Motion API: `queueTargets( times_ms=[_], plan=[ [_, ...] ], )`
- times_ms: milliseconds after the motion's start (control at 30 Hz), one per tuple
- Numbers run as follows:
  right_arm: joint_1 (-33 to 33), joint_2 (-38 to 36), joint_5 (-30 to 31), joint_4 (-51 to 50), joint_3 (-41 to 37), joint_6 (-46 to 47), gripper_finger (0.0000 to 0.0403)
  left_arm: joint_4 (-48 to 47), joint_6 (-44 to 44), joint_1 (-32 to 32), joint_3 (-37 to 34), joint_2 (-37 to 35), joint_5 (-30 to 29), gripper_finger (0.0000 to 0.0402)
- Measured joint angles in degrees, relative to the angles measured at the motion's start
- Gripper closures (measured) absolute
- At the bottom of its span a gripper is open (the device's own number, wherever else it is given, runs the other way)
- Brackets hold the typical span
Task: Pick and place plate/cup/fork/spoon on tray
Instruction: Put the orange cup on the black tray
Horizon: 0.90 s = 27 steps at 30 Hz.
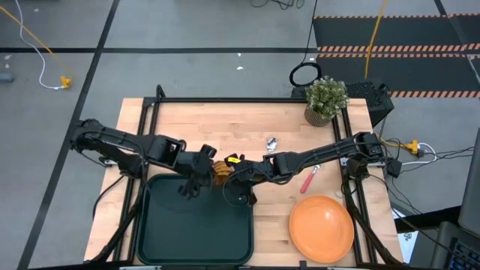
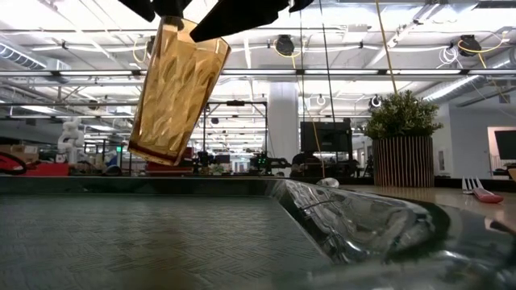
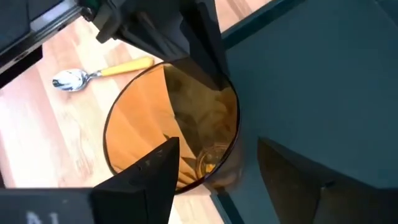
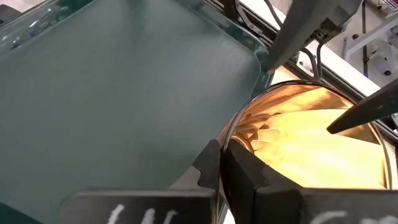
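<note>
The amber cup (image 2: 177,89) hangs tilted above the dark tray (image 1: 195,225), near the tray's far right corner. My right gripper (image 4: 227,171) is shut on its rim. My left gripper (image 3: 224,180) is open at the cup's mouth, with one finger (image 3: 152,171) over the opening and the other (image 3: 292,174) outside it, above the tray. I cannot tell whether it touches the cup. The spoon (image 3: 99,73) lies flat on the table beyond the tray. The fork (image 1: 310,180) and the orange plate (image 1: 322,225) lie to the tray's right. My right gripper pinches the cup's wall at the rim (image 4: 231,134), one finger inside the mouth and one outside. The fingers slant down onto it from the table's right side. The cup hangs below them, lifted clear of the tray, with its base swung toward the table's left.
A potted plant (image 1: 326,97) stands at the table's far right corner. Both arms meet over the tray's far edge (image 1: 202,177). The tray's floor is bare, and bare wood lies along the table's far side (image 1: 225,120).
</note>
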Motion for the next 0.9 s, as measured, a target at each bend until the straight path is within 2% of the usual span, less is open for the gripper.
queueTargets(
  times_ms=[433,900],
  plan=[
    [0.0,0.0,-1.29,1.37,-0.04,0.0,0.0398,-1.8,-1.56,-0.41,0.02,0.75,-2.75,0.0195],
    [0.1,0.04,-2.97,1.42,-0.07,-0.31,0.0398,-3.44,4.0,-0.65,0.0,1.66,-2.43,0.0195]
  ],
)
